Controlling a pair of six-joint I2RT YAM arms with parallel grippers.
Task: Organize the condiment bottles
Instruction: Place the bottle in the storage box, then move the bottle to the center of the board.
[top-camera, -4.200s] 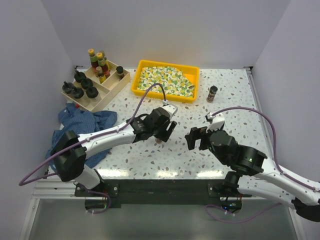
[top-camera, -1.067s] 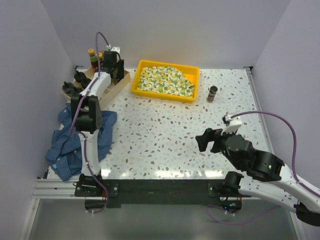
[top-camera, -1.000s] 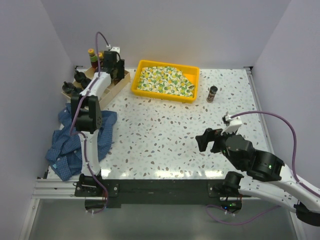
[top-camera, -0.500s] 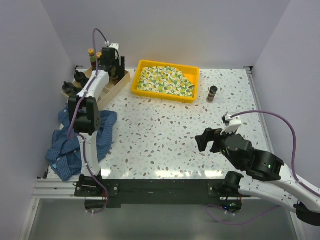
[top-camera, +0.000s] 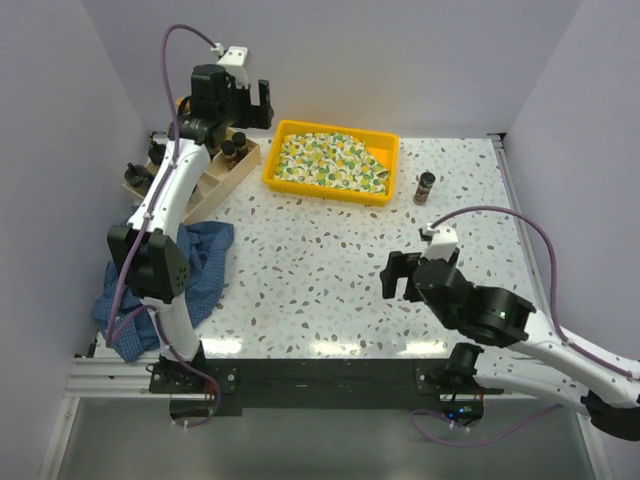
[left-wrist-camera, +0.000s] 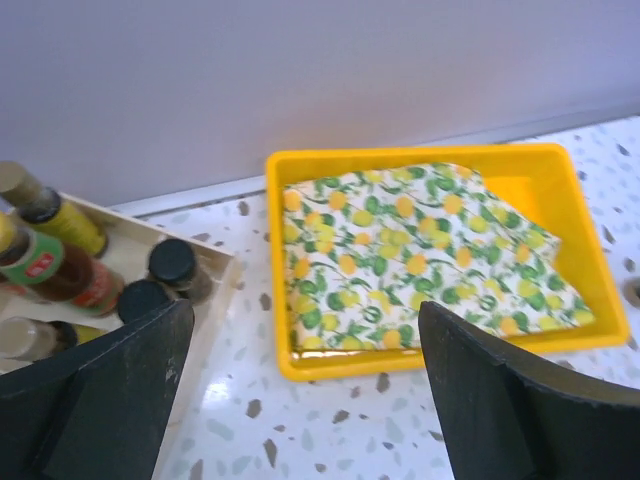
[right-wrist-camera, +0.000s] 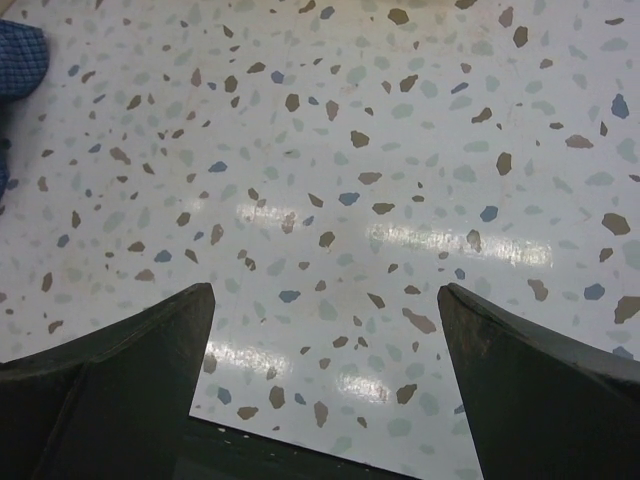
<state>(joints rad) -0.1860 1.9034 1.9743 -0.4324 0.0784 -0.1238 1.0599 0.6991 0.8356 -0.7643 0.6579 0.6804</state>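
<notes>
My right gripper (right-wrist-camera: 325, 290) hangs spread and empty over bare table (right-wrist-camera: 330, 130) near me. I judge the lone spice jar (top-camera: 425, 187), upright beyond it near the yellow tray (top-camera: 325, 192), is the next pick: I should approach level, straddle its body and close below the cap. Farthest left, my left gripper (left-wrist-camera: 305, 310) is spread and empty above the wooden box (top-camera: 238, 170) holding the other bottles (left-wrist-camera: 60, 265).

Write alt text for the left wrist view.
The open left gripper looks down on a yellow tray holding a lemon-print cloth, with nothing between its dark jaws. At left, a corner of a wooden box holds condiment bottles: two dark-capped jars plus red and yellow sauce bottles.
</notes>
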